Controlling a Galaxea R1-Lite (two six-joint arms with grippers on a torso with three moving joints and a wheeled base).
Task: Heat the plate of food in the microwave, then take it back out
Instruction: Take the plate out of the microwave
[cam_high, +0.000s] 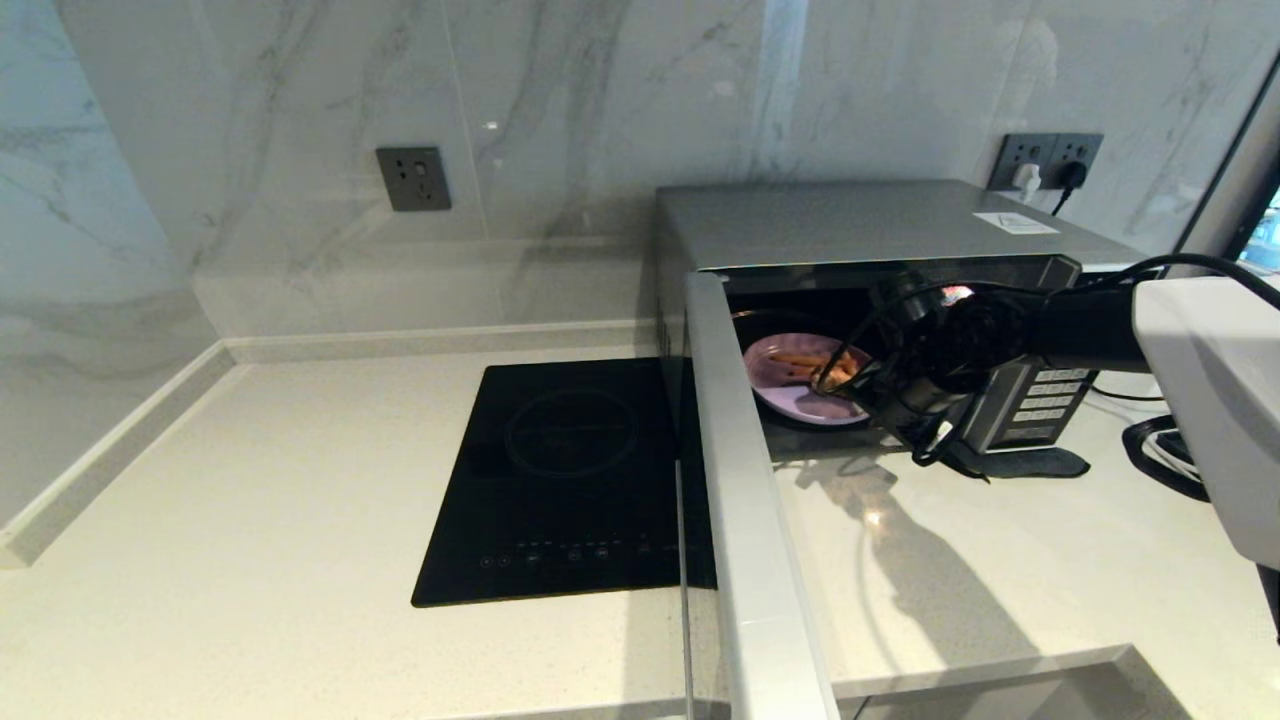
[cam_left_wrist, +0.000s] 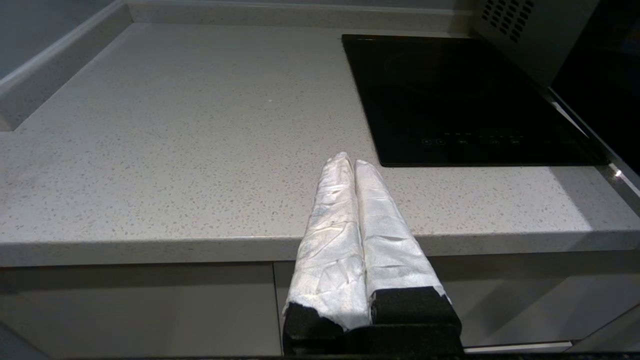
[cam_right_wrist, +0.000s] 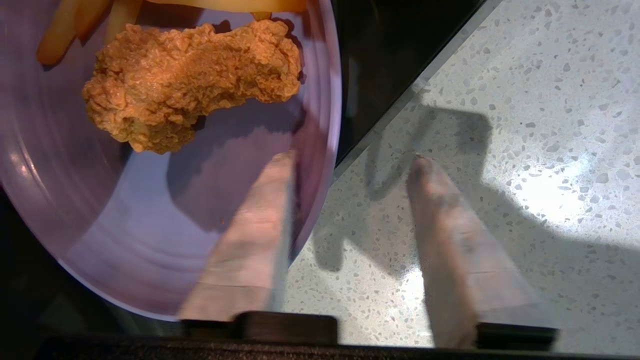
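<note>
The silver microwave (cam_high: 860, 225) stands at the back right of the counter with its door (cam_high: 740, 480) swung wide open toward me. Inside the cavity sits the lilac plate of food (cam_high: 790, 385), carrying fries (cam_right_wrist: 75, 25) and a brown fried piece (cam_right_wrist: 190, 85). My right gripper (cam_high: 850, 385) reaches into the opening at the plate's near rim. In the right wrist view the right gripper (cam_right_wrist: 353, 159) is open, one finger over the plate (cam_right_wrist: 125, 240), the other outside its rim. The left gripper (cam_left_wrist: 350, 160) is shut and empty at the counter's front edge.
A flat black cooktop (cam_high: 570, 470) is set into the counter left of the open door, also seen in the left wrist view as the cooktop (cam_left_wrist: 465, 95). Wall sockets (cam_high: 1045, 160) and black cables (cam_high: 1150, 440) are at the right. Pale speckled counter (cam_high: 250, 520) extends left.
</note>
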